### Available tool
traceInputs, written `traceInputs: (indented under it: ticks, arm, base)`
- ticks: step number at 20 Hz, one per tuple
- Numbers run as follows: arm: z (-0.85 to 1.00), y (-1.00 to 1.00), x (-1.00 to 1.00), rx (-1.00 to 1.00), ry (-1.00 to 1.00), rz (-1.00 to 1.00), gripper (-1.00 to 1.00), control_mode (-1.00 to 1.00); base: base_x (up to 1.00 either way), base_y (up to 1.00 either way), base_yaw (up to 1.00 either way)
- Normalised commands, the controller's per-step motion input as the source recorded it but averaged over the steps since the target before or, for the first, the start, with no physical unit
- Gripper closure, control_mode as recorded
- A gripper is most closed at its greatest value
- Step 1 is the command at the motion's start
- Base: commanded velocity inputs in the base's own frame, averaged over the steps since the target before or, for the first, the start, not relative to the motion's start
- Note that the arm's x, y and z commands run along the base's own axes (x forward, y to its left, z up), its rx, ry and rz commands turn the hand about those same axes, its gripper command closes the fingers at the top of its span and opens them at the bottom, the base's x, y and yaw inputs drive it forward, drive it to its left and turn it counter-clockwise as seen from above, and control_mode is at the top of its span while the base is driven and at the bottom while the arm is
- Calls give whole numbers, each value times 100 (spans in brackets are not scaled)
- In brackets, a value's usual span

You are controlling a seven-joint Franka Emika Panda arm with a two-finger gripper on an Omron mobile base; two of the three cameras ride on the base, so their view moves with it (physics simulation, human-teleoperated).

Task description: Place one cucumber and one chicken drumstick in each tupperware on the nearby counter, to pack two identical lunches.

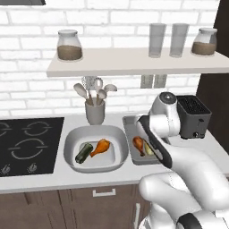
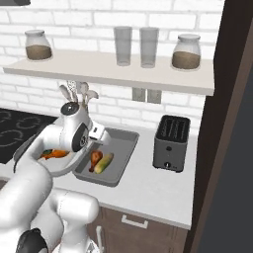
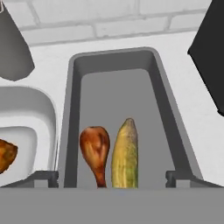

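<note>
Lying below spread jaws: yellow-green cucumber (image 3: 125, 154).

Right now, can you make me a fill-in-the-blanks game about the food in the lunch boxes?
1. The reddish-brown drumstick lies beside the yellow-green ____ in the grey tray.
2. The orange drumstick lies in the pale round ____.
3. The gripper's jaws are ____, holding nothing.
4. The black ____ stands to the right of the tray.

Missing words: cucumber, basin, open, toaster
</note>
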Motion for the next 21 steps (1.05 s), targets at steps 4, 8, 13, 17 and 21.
traceInputs:
  ticks: [4, 8, 13, 17, 21]
  arm:
    - [29, 25, -100, -1, -29, 2, -100, -100]
    - [90, 28, -100, -4, -50, 2, -100, -100]
    - [100, 42, -100, -7, -46, 5, -100, -100]
    - [100, 50, -100, -11, -38, 8, -100, -100]
    - [100, 61, -100, -16, -39, 10, -100, -100]
  base:
    - [0, 0, 0]
    - [0, 0, 0]
    - [0, 0, 0]
    - [0, 0, 0]
    - [0, 0, 0]
